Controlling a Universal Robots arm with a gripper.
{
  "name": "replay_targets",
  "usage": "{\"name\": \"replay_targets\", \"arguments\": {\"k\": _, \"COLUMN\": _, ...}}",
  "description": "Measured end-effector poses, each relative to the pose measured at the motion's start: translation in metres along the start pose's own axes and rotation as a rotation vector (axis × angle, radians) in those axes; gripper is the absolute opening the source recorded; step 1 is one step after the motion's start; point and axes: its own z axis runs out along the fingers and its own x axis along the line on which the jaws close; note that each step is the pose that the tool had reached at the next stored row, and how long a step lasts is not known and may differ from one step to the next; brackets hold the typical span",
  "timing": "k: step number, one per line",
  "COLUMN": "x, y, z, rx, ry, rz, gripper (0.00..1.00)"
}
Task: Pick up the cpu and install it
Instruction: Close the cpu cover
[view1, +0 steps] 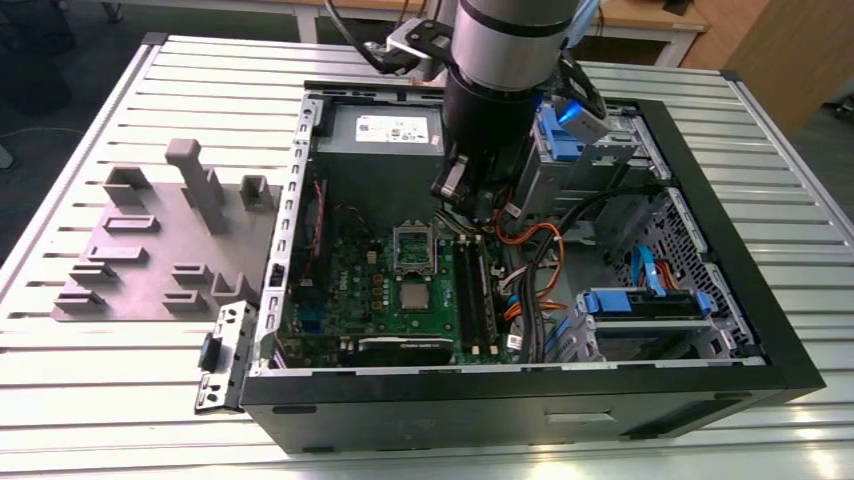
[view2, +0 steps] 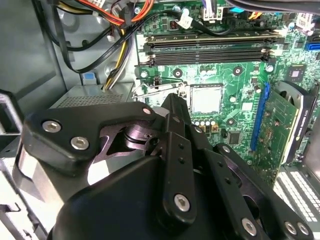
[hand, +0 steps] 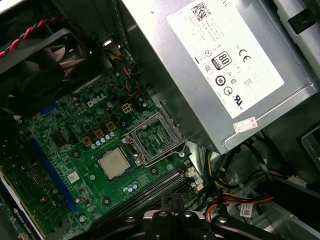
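Gripper above the case, cpu on the motherboard below

The cpu lies flat just beside the open socket frame; the gripper hangs above, its fingers shut on nothing.

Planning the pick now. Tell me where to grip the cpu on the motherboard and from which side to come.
Grip the cpu by two opposite edges, coming straight down from above. It lies flat, metal top up, on the green motherboard beside the open socket frame, so only its thin edges offer purchase. Probably take the pair of edges that keeps the fingers off the frame. The gripper hangs above the board, holding nothing.
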Motion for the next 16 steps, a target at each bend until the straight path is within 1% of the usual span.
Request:
{"name": "replay_targets", "arguments": {"k": 4, "x": 0.0037, "y": -0.0032, "z": 0.0038, "rx": -0.0005, "ry": -0.0010, "rz": 0.000, "gripper": 0.11}}
{"name": "replay_targets", "arguments": {"k": 7, "x": 0.0027, "y": -0.0052, "z": 0.0060, "rx": -0.0014, "ry": -0.0020, "rz": 0.000, "gripper": 0.11}}
{"name": "replay_targets", "arguments": {"k": 11, "x": -0.0008, "y": -0.0107, "z": 0.0088, "rx": -0.0024, "ry": -0.0017, "rz": 0.000, "gripper": 0.11}}
{"name": "replay_targets", "arguments": {"k": 13, "x": -0.0013, "y": -0.0115, "z": 0.0110, "rx": -0.0026, "ry": -0.0018, "rz": 0.000, "gripper": 0.11}}
{"name": "replay_targets", "arguments": {"k": 16, "x": -0.0011, "y": -0.0118, "z": 0.0160, "rx": -0.0026, "ry": -0.0017, "rz": 0.000, "gripper": 0.11}}
